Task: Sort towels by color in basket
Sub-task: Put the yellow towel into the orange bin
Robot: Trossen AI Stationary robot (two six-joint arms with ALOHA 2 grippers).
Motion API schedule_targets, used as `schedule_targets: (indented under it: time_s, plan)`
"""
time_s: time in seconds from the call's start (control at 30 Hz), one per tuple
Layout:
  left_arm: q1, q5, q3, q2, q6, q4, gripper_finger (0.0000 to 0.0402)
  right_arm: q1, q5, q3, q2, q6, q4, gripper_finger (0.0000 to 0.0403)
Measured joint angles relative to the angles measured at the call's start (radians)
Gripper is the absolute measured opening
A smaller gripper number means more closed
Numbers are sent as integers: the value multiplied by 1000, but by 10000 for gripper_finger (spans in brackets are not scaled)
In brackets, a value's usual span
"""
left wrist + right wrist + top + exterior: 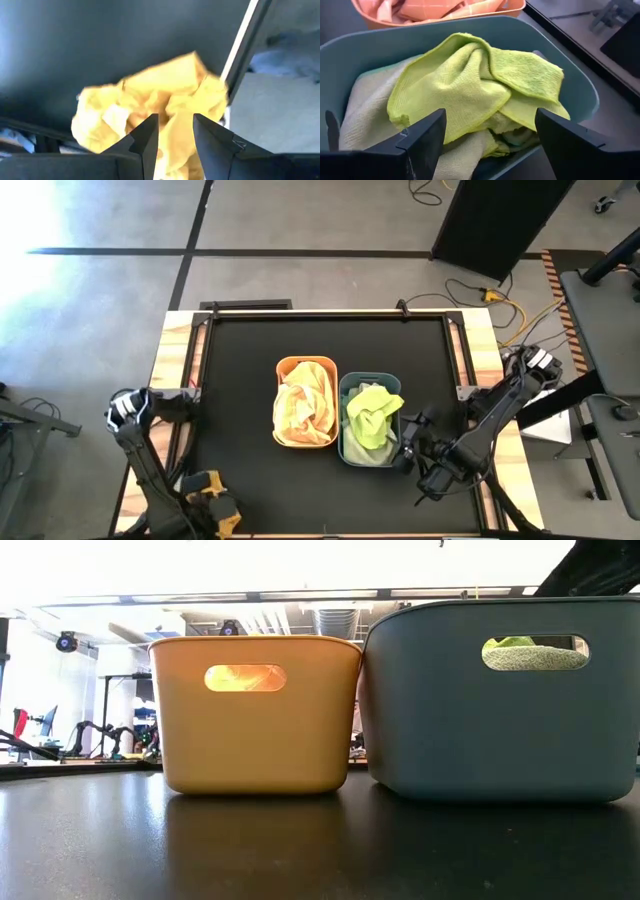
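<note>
An orange tub [305,402] holds crumpled yellow and salmon towels [303,408]. Touching its right side, a grey-blue tub [370,420] holds a lime green towel [470,85] lying on a paler green one [365,120]. My right gripper [490,145] is open, just right of the grey-blue tub and facing its rim. My left gripper [175,135] is at the table's near left corner, partly open over a crumpled yellow towel [203,486]. The low view shows both tubs [255,715] [500,700] but neither gripper. My left gripper has its two fingers [147,137] apart above a bunched fold [175,117] near the middle of the crumpled cloth. Most of the cloth billows out beyond the fingertips. Whether the towel touches the table, I cannot tell.
The black table top [240,350] has a wooden frame [168,345] along its sides. The two tubs stand side by side at the table's middle. Cables [500,300] lie on the floor beyond the far right corner.
</note>
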Motion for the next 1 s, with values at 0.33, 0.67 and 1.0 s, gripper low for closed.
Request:
schedule_targets:
  time_s: [0.33, 0.67, 1.0]
  plan:
    - [-50, 82, -218, -60, -172, 132, 107, 0, 0, -1, 67, -40, 53, 303]
    - [-49, 114, -583, -135, -161, 585, 107, 1, -26, 2, 126, -13, 90, 325]
    - [-27, 174, -702, -138, -92, 713, 16, 0, -44, 49, 128, -111, 92, 311]
